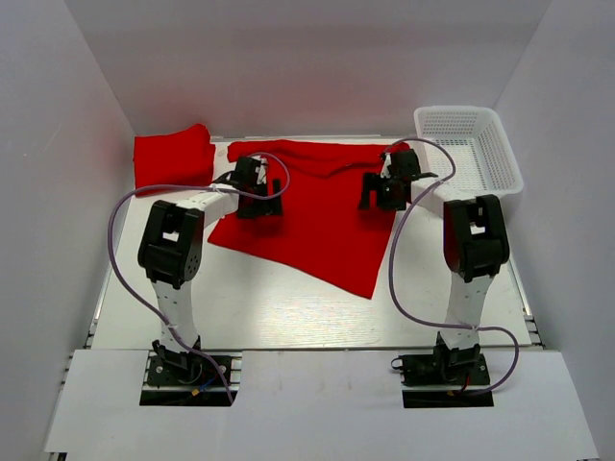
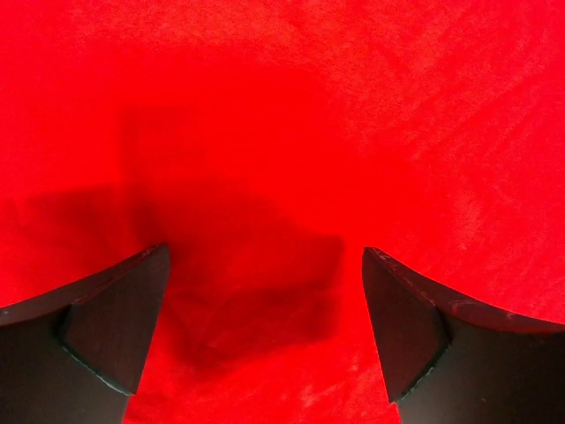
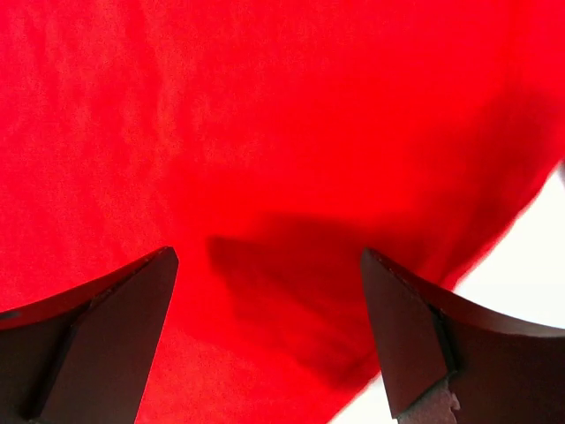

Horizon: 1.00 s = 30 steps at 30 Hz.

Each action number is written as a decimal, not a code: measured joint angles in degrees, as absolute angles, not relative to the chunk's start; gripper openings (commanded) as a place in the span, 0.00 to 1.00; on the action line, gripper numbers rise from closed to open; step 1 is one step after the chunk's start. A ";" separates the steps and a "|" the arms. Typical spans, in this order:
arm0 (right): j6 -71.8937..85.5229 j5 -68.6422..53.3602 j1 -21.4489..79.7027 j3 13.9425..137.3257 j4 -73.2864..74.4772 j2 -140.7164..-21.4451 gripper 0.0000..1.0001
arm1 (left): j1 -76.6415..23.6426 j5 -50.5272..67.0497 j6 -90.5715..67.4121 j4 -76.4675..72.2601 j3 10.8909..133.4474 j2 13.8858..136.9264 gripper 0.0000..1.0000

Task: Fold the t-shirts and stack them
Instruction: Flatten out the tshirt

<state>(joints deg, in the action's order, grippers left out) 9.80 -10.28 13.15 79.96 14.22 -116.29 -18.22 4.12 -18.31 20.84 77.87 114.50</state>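
Red t-shirt flat, mid worktop; folded t-shirt far-left. L fingers and R fingers spread, empty, over cloth. Cloth looks soft, light, limp; I'd pinch edge corners.

L arm & R arm reach fwd, elbows bent up. L tool points down, jaws wide apart. R tool same, also spread wide.

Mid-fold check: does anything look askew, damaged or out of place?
Nothing spilled or damaged. The spread t-shirt lies skewed to the edges of the table, one corner jutting toward the near side. The folded t-shirt sits tidy at the far left.
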 measured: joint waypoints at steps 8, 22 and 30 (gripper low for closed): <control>10.83 -10.46 14.48 67.75 9.21 -108.57 0.90 | -17.28 -1.91 -17.76 22.52 84.62 119.46 1.00; 14.00 -24.38 32.34 53.98 9.13 -98.00 0.90 | -16.86 -0.23 -11.60 24.84 125.29 146.06 1.00; 13.06 -29.06 36.73 59.13 10.26 -100.40 0.90 | -16.67 2.76 -10.66 23.22 127.04 147.33 1.00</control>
